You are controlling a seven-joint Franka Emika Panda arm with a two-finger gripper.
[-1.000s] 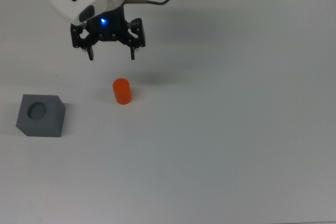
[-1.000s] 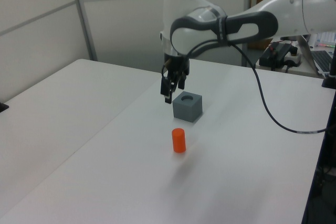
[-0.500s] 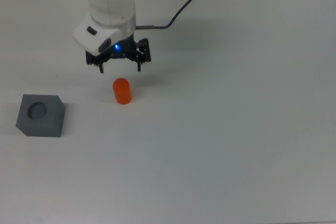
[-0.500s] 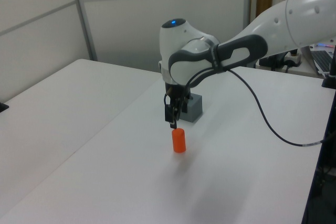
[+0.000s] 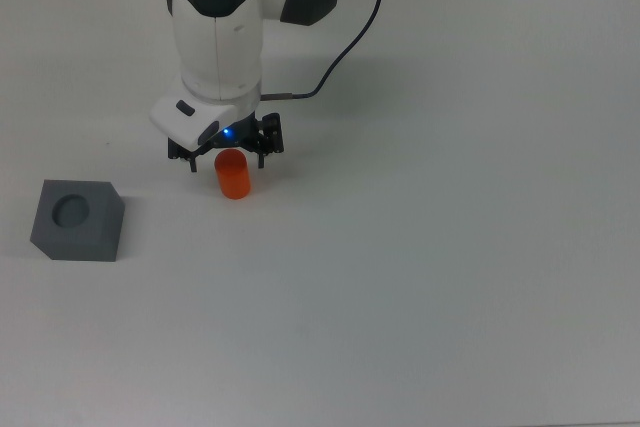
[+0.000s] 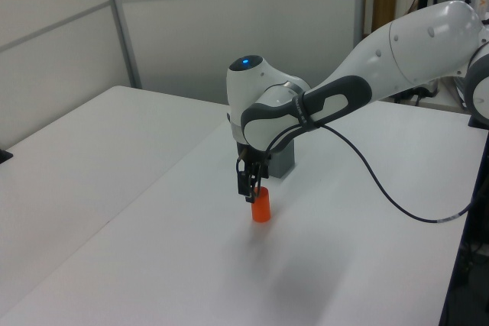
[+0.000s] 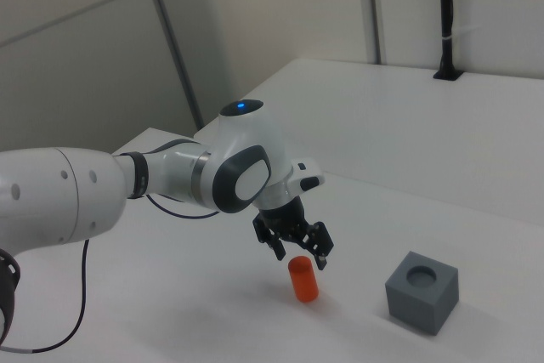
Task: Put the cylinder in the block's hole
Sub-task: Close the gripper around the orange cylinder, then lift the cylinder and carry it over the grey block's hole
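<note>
The cylinder [image 5: 233, 174] stands upright on the table [image 5: 450, 247], well apart from the block [image 5: 76, 220], which sits toward the top view's left with its hole [image 5: 71, 210] empty. The gripper [image 5: 229, 157] has dropped from well above over the last few seconds and now hangs right over the cylinder's top, fingers spread wide to either side and gripping nothing. The grasp looks about to begin; the carry to the block is still to come.

White table [image 5: 450, 247]; cylinder [image 5: 234, 176]; block [image 5: 77, 221].
</note>
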